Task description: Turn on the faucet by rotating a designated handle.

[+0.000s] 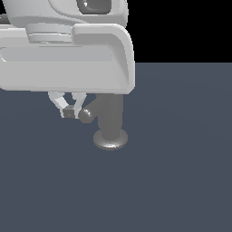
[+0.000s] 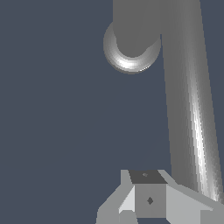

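— Looming closest to us is the white arm point(image 1: 68, 50); its bulk fills the exterior view from about nine o'clock round to twelve and hides the top of what it works on.

— And under it?

— Dark grey bench point(image 1: 181, 158), and near the centre the faucet point(image 1: 111, 115), upright on its round flared base. The handle point(image 1: 87, 114) sticks out of the body toward nine o'clock, ending in a rounded tip.

— Where's the gripper point(image 1: 69, 112)?

— Just beside that tip, at its nine o'clock side. In the wrist view the handle point(image 2: 192, 109) runs long past the gripper point(image 2: 148, 199), so the fingers sit alongside the rod, not around it.

— Jaws?

— Drawn close together, I'd say, with nothing between them. That suits a sideways shove more than a grasp: I'd guess it means to push the rod round the body.

— Touching yet?

— Can't tell; very near, at most barely so.
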`<state>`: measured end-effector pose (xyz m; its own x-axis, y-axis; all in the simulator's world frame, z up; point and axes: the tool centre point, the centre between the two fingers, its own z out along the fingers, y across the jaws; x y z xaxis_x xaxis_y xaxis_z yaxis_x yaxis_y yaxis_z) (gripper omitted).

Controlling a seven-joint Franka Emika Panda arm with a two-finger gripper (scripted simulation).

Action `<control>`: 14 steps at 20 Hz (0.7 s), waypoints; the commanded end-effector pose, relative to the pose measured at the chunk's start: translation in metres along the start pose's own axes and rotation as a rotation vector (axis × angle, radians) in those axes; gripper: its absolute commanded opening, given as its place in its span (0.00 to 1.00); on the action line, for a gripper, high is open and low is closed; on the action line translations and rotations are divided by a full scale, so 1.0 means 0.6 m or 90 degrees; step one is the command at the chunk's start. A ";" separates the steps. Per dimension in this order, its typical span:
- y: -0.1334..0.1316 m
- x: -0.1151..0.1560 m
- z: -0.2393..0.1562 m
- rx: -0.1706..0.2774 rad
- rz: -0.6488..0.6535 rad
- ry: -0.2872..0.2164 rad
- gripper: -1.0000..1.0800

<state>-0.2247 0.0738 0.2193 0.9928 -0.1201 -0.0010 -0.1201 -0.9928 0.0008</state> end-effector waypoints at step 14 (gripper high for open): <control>0.125 0.022 0.000 0.001 0.008 0.001 0.00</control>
<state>-0.2147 0.0107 0.2330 0.9924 -0.1186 0.0322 -0.1186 -0.9929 -0.0025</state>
